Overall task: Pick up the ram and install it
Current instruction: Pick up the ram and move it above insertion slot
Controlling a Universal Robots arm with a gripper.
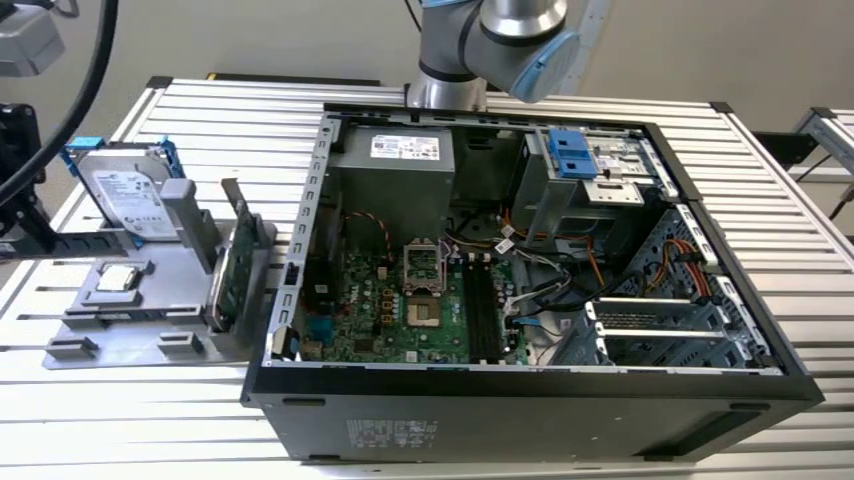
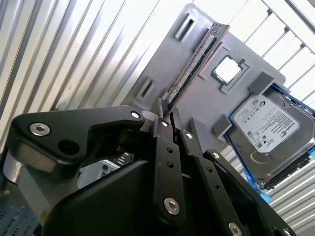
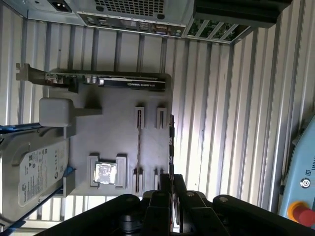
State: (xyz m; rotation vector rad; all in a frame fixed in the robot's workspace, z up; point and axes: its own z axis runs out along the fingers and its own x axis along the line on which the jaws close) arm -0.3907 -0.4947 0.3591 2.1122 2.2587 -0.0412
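Observation:
The ram (image 2: 197, 61) is a thin dark stick with small chips. It reaches out from between my black fingertips, above the grey holder tray (image 2: 162, 54). In the first wrist view the ram (image 3: 171, 142) shows edge-on as a narrow line running into my gripper (image 3: 171, 178). My gripper (image 2: 166, 105) is shut on the ram's near end. The ram hangs beside the tray's two small slotted holders (image 3: 150, 117). In the exterior view the open computer case (image 1: 534, 385) lies on the table with its motherboard memory slots (image 1: 478, 300) exposed.
The tray (image 1: 134, 320) stands at the case's left in the exterior view. It carries a silver hard drive with blue rails (image 1: 127, 190), a processor chip (image 1: 118, 280) and an upright green card (image 1: 238, 260). The arm's base (image 1: 447, 90) stands behind the case.

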